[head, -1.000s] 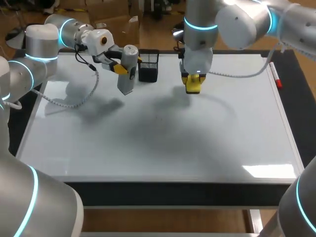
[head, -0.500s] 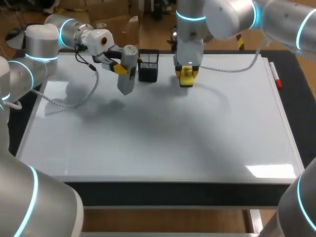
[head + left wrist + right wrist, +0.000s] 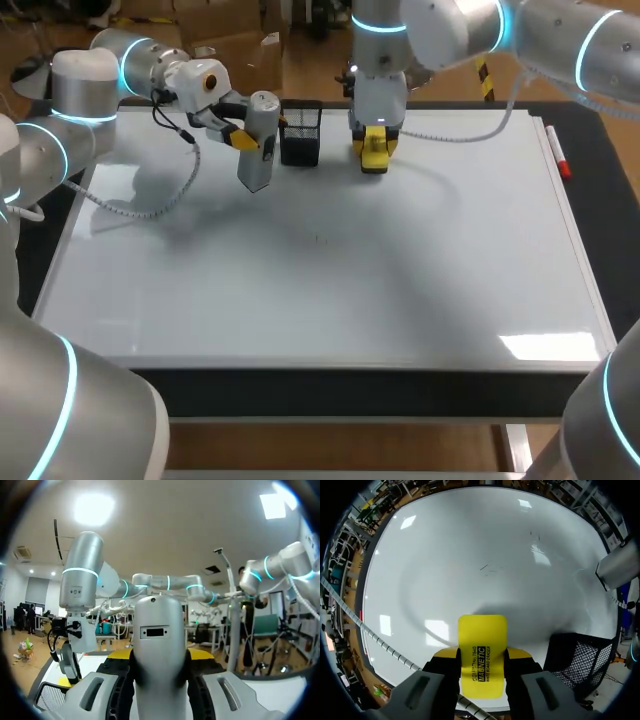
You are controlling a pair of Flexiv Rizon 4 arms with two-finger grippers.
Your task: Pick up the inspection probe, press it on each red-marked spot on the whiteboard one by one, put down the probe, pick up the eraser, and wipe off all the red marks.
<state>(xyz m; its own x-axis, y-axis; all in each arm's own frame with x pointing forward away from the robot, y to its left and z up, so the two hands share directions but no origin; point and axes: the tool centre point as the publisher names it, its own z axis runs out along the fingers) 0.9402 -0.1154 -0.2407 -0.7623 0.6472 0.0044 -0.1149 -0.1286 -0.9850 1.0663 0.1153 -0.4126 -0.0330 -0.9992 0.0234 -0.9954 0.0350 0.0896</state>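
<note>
White and glossy, the whiteboard (image 3: 330, 290) lies flat and covers nearly the whole tabletop. At its far edge stands a black mesh basket (image 3: 301, 132). Just to the left of the basket, my left hand (image 3: 243, 137) is clamped on the grey inspection probe (image 3: 260, 145), which hangs with its tip pointing down above the board; the left wrist view shows the fingers pressing it from both sides. Just to the right of the basket, my right hand (image 3: 374, 152) grips the yellow eraser (image 3: 374, 158) between both fingers, apparently a little above the board near its far edge, though I cannot tell for sure whether it touches. I see no red marks anywhere on the board, only a few faint dark flecks (image 3: 318, 238) near the middle. A red-capped marker (image 3: 558, 155) lies along the right edge. I judge the wiping step to be at or near its end, while the probe is not yet set down. The next move calls for checking the board for any leftover red, then lowering the eraser and the probe onto a resting place without knocking the basket standing between them.
</note>
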